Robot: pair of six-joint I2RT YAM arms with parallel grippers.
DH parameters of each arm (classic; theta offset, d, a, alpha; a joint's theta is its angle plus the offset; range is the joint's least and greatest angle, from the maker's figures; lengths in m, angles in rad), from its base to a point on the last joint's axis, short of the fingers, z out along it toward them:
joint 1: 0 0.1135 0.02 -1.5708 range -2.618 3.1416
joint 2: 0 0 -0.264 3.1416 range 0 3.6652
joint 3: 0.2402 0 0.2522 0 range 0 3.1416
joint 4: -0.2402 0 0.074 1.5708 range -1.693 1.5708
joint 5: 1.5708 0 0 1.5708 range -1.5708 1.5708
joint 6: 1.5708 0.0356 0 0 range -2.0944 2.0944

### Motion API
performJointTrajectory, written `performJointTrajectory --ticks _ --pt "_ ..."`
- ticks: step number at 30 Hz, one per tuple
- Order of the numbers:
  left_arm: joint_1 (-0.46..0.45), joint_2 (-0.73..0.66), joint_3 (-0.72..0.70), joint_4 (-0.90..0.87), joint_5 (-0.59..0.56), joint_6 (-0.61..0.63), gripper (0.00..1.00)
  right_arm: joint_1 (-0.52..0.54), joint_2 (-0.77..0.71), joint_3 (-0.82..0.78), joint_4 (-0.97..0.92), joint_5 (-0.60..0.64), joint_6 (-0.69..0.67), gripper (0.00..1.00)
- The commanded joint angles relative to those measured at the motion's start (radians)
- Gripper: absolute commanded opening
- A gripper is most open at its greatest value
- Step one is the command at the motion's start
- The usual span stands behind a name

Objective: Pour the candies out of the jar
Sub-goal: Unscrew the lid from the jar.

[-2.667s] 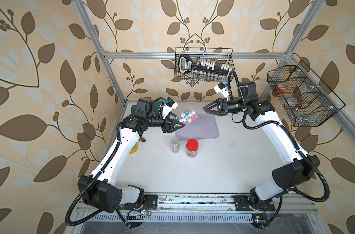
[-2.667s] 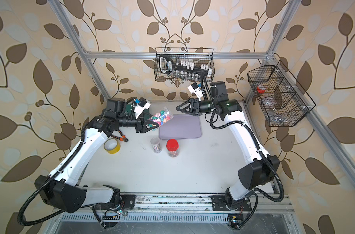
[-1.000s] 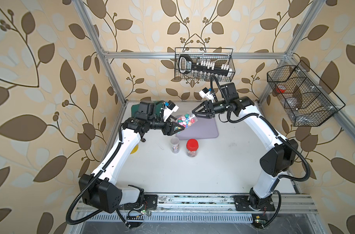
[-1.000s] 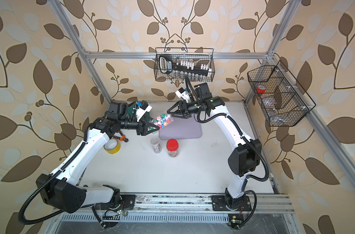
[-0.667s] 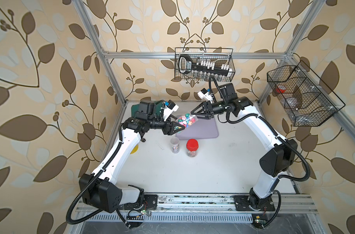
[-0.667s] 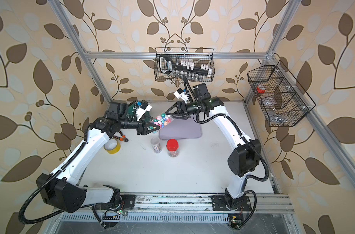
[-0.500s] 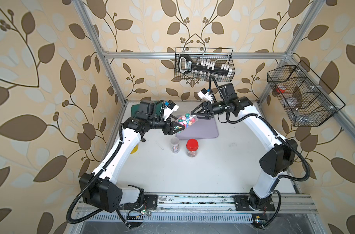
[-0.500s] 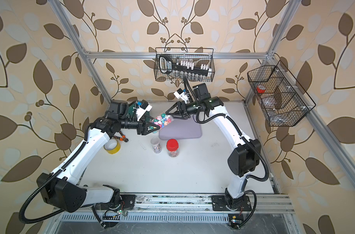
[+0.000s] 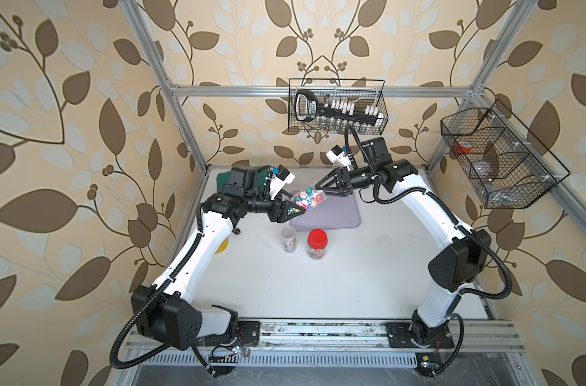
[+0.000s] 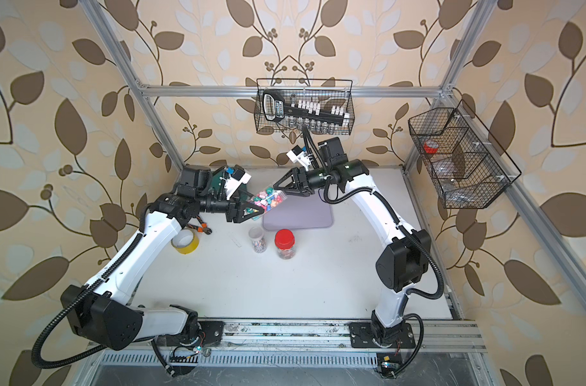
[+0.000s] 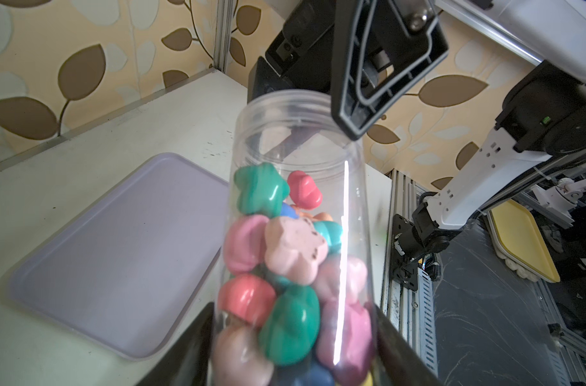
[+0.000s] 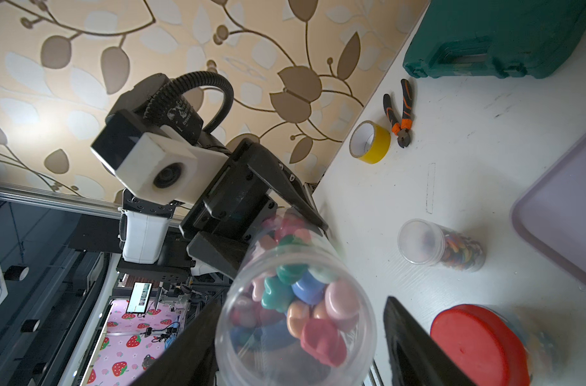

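Jar (image 9: 307, 200) of candies (image 11: 284, 260) hangs tilted near the purple tray (image 9: 338, 214), clamped at its base by the left hand (image 9: 297, 210). The right hand (image 9: 318, 188) stands open, straddling its mouth.

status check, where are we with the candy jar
Left end effector shut on jar, tilted, lid off. Right end effector open, jaws straddling the jar's mouth. Candies inside, none seen on tray. Right jaws may block the pour.

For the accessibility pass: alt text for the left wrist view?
Clear lidless jar of pink, green and red candies, held by the left gripper. The right gripper straddles its mouth; a lilac tray lies on the table.
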Motion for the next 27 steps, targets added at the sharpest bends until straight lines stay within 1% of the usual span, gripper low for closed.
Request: performJointTrajectory --ticks 1,8,14,19,24,27 --pt "-0.011 -0.017 0.045 0.057 0.065 0.003 0.57 0.003 -0.009 0.021 -0.029 0.026 -0.032 0.71" --pt "-0.011 -0.023 0.039 0.057 0.061 0.005 0.57 0.003 -0.008 0.020 -0.032 0.028 -0.034 0.66" --pt "-0.010 -0.021 0.032 0.072 0.062 0.000 0.57 0.003 -0.014 0.017 -0.032 0.023 -0.041 0.65" --pt "-0.010 -0.013 0.021 0.115 0.076 -0.029 0.57 0.004 -0.022 0.002 -0.020 0.003 -0.058 0.63" --pt "-0.010 0.017 0.031 0.145 0.118 -0.062 0.57 0.003 -0.064 -0.054 0.068 -0.005 -0.075 0.59" --pt "-0.010 0.034 0.048 0.150 0.152 -0.078 0.57 0.004 -0.085 -0.102 0.135 -0.035 -0.085 0.57"
